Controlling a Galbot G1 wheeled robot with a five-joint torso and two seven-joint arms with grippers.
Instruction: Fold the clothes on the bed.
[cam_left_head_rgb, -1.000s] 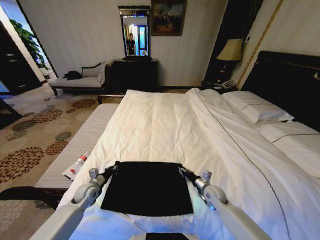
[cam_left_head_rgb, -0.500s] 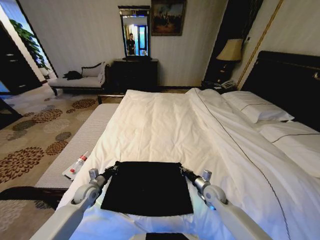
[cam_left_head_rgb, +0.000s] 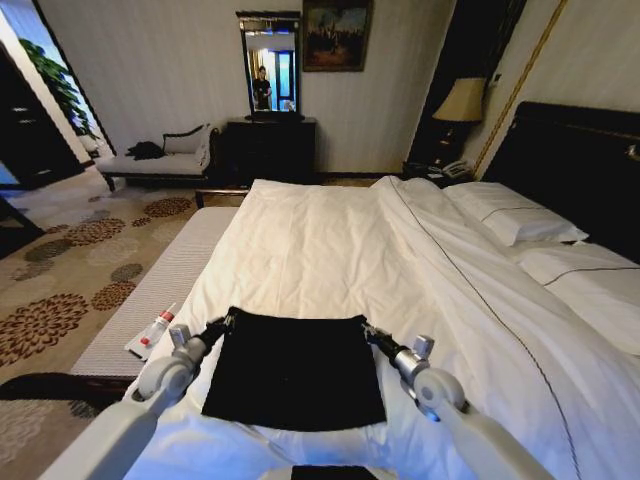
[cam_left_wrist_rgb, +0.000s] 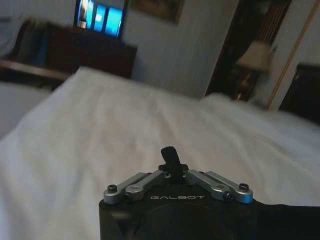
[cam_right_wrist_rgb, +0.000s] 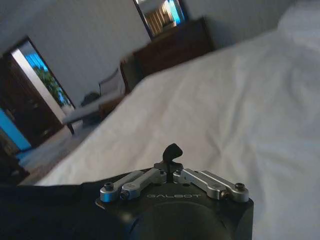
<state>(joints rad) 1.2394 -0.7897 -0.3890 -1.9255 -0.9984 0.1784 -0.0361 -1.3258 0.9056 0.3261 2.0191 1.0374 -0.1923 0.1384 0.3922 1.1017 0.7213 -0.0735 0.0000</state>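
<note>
Shirt: the black cotton T-shirt (cam_left_head_rgb: 293, 365) is a near-rectangular dark panel, its far edge lifted off the white duvet by both pincers, at the near end of the bed and a little toward its left side; no lettering shows on the upward face.
Shirt edges: the far edge runs straight between the two pincers; the near edge is slightly wider and ends close to the foot of the bed; left and right edges are clean, without loose folds.
Left pincer: the left pincer (cam_left_head_rgb: 222, 324) sits at the far-left corner of the shirt, clenched on the black fabric; in the left wrist view its dark fingertips (cam_left_wrist_rgb: 170, 156) are pressed together.
Right pincer: the right pincer (cam_left_head_rgb: 366, 331) sits at the far-right corner, likewise clenched on the shirt; the right wrist view shows its tips (cam_right_wrist_rgb: 172, 152) closed, with dark cloth beside the wrist housing.
Bed: the large bed with white duvet (cam_left_head_rgb: 330, 250) stretches far beyond the shirt, smooth and bare up to the white pillows (cam_left_head_rgb: 515, 222) and the dark wooden headboard (cam_left_head_rgb: 580, 160) on the right.
Open room: wide free duvet ahead of and to the right of the shirt; less on the left, where the duvet edge drops to a grey padded bench (cam_left_head_rgb: 165, 290).
Bench surface: a small white tube with a red cap (cam_left_head_rgb: 157, 328) lies on a card, near the left pincer but apart from it.
</note>
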